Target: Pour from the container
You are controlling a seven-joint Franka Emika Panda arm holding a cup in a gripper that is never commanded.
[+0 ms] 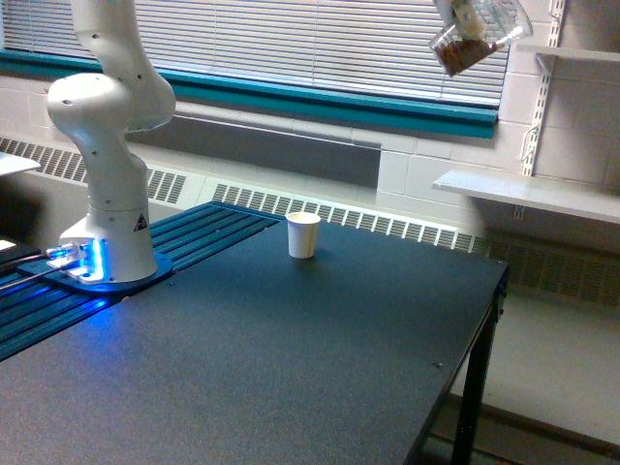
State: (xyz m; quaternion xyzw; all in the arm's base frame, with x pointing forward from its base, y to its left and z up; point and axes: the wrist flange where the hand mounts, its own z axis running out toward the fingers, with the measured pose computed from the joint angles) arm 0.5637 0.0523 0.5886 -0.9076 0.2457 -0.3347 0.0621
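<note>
Dark table [291, 387] up close, my base [107, 242] sitting on its left side. Further back, a white paper cup [303, 235] stands upright near the far edge. Way up top right, the clear cup [475, 37] hangs tilted, brown bits inside. My pincer's cut off by the frame, so can't tell its grip.

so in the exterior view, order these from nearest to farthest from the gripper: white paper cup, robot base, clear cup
1. Clear plastic cup, tilted, top of view, at the gripper, itself mostly out of frame.
2. White paper cup, upright near the table's far edge, below and to the view's left.
3. Robot base, far left.
</note>
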